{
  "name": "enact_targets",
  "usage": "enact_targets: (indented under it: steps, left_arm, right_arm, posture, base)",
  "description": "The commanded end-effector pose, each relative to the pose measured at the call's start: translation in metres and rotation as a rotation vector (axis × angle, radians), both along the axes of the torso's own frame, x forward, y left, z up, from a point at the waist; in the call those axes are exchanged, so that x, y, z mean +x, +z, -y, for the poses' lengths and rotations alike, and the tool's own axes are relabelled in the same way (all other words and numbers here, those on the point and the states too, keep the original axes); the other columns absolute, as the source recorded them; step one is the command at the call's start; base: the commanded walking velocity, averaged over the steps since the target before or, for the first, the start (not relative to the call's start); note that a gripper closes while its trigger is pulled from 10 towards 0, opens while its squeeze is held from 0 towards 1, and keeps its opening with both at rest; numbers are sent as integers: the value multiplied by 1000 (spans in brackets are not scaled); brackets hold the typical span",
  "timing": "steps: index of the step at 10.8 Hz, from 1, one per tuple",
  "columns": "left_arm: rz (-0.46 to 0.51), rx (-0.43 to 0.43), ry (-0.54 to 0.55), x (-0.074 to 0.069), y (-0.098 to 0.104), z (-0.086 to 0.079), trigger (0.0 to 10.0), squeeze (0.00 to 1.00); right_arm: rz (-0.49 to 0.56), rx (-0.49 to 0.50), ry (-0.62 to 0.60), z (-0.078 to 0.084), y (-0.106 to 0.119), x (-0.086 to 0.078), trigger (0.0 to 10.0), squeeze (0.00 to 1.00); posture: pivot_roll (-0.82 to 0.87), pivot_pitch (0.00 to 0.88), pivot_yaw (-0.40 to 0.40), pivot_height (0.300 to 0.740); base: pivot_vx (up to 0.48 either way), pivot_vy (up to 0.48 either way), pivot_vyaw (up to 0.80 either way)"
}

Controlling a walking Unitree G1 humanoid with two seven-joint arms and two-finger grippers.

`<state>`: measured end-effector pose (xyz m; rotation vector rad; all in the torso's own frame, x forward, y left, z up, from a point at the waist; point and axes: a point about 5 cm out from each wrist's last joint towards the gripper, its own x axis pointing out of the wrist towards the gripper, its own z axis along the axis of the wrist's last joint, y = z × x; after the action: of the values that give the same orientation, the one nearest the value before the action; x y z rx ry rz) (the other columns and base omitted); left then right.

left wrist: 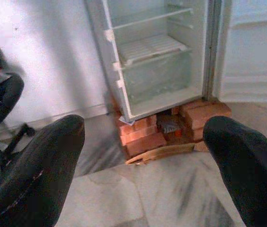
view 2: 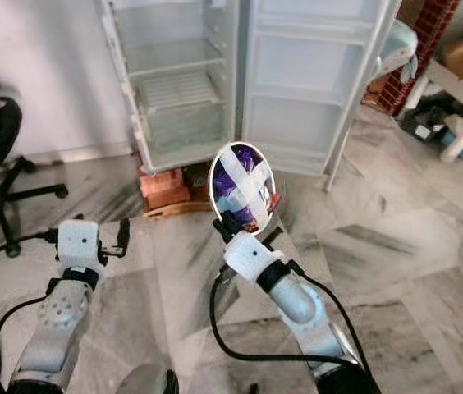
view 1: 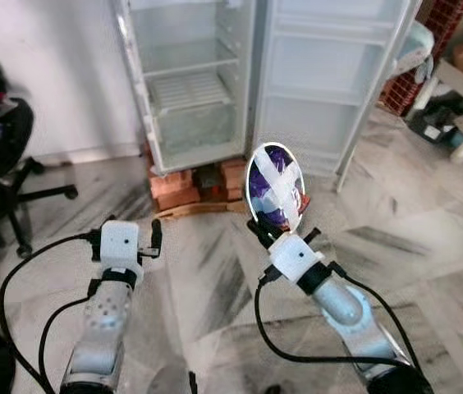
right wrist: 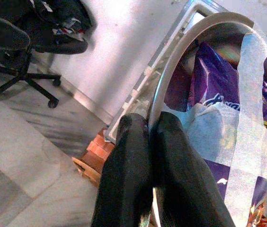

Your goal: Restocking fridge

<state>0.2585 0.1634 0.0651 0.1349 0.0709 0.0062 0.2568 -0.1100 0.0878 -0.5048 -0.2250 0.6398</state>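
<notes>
Head views: both silver arms raised forward over a grey-veined marble floor (view 1: 428,246). Right claw (view 1: 263,231) angled up and inward, clenched on the lower rim of a round steel bowl (view 1: 275,189) held on edge, its mouth facing the camera; purple packets inside, strapped in by two crossed bands of pale tape. Left claw (view 1: 154,238) level, released, holding nothing. Ahead stands a white fridge (view 1: 190,82), door (view 1: 330,82) swung wide, wire shelves bare, its base propped on red bricks (view 1: 174,189). Black office chair (view 1: 2,164) at the left wall. Left wrist view: two blunt black fingers (left wrist: 43,170) spread well apart, framing the fridge's lower compartment and the bricks. Right wrist view: both fingers (right wrist: 129,175) pressed together, pinching the bowl's thin metal rim; glossy purple wrappers and translucent tape just beyond, the chair off to the side.
</notes>
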Motion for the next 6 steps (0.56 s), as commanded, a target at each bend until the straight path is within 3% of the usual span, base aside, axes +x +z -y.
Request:
enact_targets:
  steps: [1, 3, 6]
  left_arm:
    - [16, -6, -17, 1, 3, 3, 10000, 0]
    - [15, -11, -21, 1, 3, 4, 10000, 0]
    - [8, -19, -15, 0, 1, 4, 10000, 0]
  right_arm:
    - [31, 4, 13, 0, 7, 1, 10000, 0]
    - [41, 6, 20, -1, 9, 1, 10000, 0]
    - [40, 6, 13, 1, 8, 2, 10000, 0]
  posture:
    - [114, 64, 16, 740]
    - [115, 65, 15, 740]
    - [116, 69, 11, 740]
  base:
    - [412, 0, 0]
    - [416, 0, 637]
    - [427, 0, 0]
